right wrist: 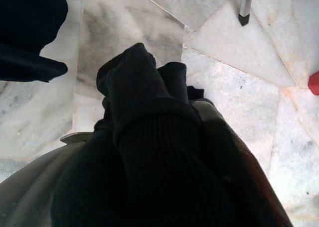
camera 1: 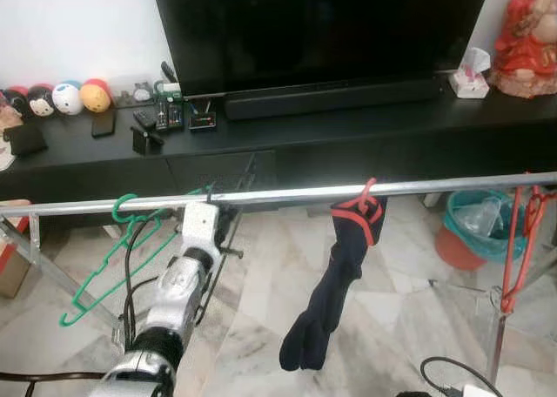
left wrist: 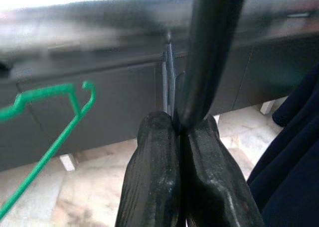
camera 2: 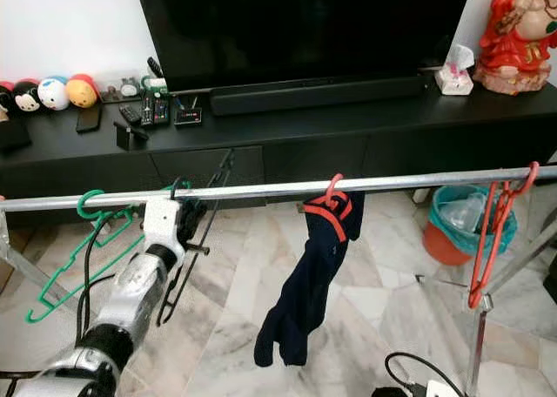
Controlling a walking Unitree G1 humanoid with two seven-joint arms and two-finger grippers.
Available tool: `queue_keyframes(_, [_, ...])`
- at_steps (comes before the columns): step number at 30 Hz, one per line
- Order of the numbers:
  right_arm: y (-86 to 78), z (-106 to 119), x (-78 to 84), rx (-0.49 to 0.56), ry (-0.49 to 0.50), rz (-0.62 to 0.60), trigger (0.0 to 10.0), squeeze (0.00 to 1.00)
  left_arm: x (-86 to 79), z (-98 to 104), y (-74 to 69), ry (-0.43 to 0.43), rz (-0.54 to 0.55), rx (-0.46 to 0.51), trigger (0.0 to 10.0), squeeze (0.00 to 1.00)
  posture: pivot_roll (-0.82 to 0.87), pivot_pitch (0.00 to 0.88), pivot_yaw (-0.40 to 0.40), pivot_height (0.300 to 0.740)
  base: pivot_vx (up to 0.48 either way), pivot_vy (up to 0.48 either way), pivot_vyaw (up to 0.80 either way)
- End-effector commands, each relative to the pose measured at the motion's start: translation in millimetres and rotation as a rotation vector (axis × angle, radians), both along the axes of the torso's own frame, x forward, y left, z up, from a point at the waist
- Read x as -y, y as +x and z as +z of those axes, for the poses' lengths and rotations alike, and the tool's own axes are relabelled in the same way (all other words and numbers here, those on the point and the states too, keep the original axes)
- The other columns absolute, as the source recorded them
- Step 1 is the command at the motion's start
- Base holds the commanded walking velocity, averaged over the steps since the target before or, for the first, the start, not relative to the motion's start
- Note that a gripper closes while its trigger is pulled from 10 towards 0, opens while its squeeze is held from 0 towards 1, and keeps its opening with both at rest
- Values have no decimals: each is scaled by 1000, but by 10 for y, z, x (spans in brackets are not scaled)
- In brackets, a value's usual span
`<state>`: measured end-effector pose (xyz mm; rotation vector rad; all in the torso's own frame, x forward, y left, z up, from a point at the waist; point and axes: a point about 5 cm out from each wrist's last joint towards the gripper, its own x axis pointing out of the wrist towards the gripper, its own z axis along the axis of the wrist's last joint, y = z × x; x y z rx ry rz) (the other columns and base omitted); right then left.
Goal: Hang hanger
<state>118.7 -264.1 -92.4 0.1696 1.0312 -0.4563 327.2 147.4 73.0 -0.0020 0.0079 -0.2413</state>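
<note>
Left end effector point(camera 2: 190, 216) clamped on thin black wire hanger point(camera 2: 193, 240) at horizontal silver metal rail point(camera 2: 392, 183); right end effector point(right wrist: 164, 152) state indeterminable.

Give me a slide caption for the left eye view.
Left gripper holds a black hanger at the rail, between green hanger and hung sock.

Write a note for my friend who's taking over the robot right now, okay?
Left pincer: shut on the black hanger, raised at the metal rail.
Right pincer: low over the floor, shut on a dark sock-like cloth.
On the rail: green hanger, red hanger with dark socks, another red hanger.
Done: black hanger lifted to the rail.
Left: confirm its hook sits over the rail, then release.
</note>
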Motion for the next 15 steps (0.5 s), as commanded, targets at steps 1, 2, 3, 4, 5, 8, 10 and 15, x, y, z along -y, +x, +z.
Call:
queue_keyframes(1, [-6,8,28,-3,-9,13,10000,0,-113,-69,-95,44,10,-3,10000,0,-83,0,21,740,0,0,0])
queue_keyframes(2, [-7,8,28,-3,-9,14,10000,0,-127,-97,-120,47,13,-12,10000,0,-82,0,22,740,0,0,0])
queue_keyframes(3, [-7,8,29,-4,-9,15,10000,0,-142,-128,-145,43,18,-22,10000,0,-81,0,22,740,0,0,0])
queue_keyframes(4, [-8,8,30,-4,-9,17,10000,0,-161,-172,-184,40,23,-35,10000,0,-80,0,23,740,0,0,0])
queue_keyframes(5, [-8,8,30,-4,-9,17,10000,0,-161,-172,-184,40,23,-35,10000,0,-80,0,23,740,0,0,0])
queue_keyframes(8, [-8,8,28,-4,-10,18,10000,0,-196,-288,-290,47,24,-72,10000,0,-81,0,25,740,0,0,0])
queue_keyframes(10, [-7,7,25,-3,-9,18,10000,0,-213,-341,-328,52,26,-95,10000,0,-81,0,27,740,0,0,0])
queue_keyframes(15, [7,9,17,0,-8,15,10000,0,-267,-546,-399,140,16,-202,10000,0,-84,0,34,740,-50,0,0])
